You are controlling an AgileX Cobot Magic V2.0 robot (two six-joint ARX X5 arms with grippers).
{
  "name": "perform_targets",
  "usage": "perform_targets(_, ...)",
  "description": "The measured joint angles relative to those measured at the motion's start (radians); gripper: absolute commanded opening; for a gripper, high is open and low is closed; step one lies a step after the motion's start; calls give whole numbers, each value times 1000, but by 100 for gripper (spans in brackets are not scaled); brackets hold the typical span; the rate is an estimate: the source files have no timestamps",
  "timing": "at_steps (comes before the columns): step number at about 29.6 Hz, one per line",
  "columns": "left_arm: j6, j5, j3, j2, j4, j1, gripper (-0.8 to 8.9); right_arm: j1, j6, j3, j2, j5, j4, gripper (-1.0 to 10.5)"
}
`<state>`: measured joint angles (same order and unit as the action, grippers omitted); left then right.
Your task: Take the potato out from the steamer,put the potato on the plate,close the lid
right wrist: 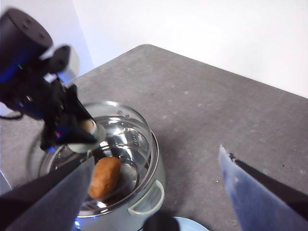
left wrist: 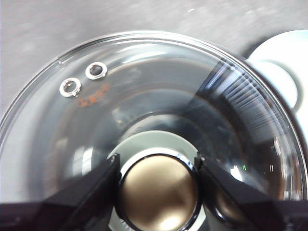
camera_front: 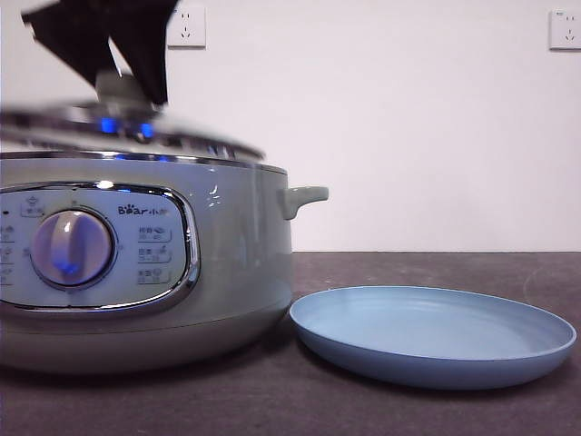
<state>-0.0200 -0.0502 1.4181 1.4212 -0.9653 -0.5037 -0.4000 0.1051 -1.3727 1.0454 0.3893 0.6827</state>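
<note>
Lid (left wrist: 144,110): knob clamped by left end effector (left wrist: 158,190), raised above steamer (camera_front: 136,263). Potato (right wrist: 104,177): inside steamer, below it. Right end effector (right wrist: 154,192): spread wide, above. Plate (camera_front: 434,334): empty, on worktop (camera_front: 436,409).

A plain white wall (camera_front: 390,127) fills the upper part of the front view, with one white socket (camera_front: 186,25) at upper left and another (camera_front: 564,29) at upper right. Below lies a dark grey speckled tabletop (camera_front: 436,409).
</note>
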Motion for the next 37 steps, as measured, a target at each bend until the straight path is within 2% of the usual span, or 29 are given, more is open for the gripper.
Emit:
perform_targets(8,-29,1,249,-68,-9,2,-8,-27,-5,0,0,0,-26,437)
perform_targets(17,-41,-8,291,-307,29,2,-8,-130,-42,-80,100,0,-31,437)
perform_targets(26,-80,-218,291,-518,31,2,-8,-268,-47,-348,381,-8,113,437)
perform_targets(33,-123,-395,291,-647,4,2,-8,-366,-53,-553,610,-92,219,437)
perform_targets(37,-132,-439,298,-714,-62,2,-8,-432,-69,-643,744,-205,240,437)
